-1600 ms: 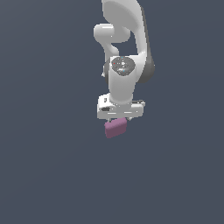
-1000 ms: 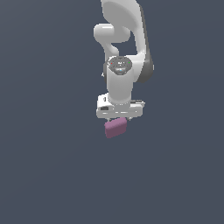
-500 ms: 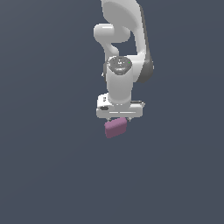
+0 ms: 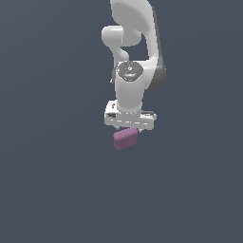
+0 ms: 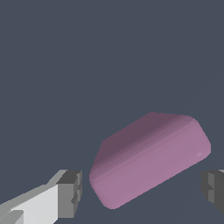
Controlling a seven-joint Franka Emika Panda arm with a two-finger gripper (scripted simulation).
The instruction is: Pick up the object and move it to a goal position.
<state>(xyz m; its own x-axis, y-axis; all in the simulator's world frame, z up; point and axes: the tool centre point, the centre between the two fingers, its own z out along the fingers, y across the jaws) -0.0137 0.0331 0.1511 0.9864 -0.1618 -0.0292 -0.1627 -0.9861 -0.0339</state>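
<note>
Flat slate-grey background fills both views, with no edge, seam or corner anywhere to place things against; whether it is a tabletop or a floor cannot be told.

In the exterior view the white Franka arm comes down from the upper edge of the picture, its last links stacked almost vertically, ending in a wide white hand. The gripper points straight down. Just below that hand sits the object, a small mauve-pink block with rounded edges, tilted so that its end toward the exterior view's right is higher. Its upper part is tucked under the hand, so only small parts of the fingers show there.

The wrist view shows more. The object lies at a slant between the two dark grey finger pads, one on each side of it. The jaws stand wide: a strip of grey background shows between the block and either pad, so neither pad touches it as far as can be seen. The gripper thus straddles the block without clamping it. One finger's white body is visible behind its pad; the other pad is cut off at the picture's edge.

No shadow or contact line is rendered under the block, so whether it rests on the surface or is off it cannot be told.
</note>
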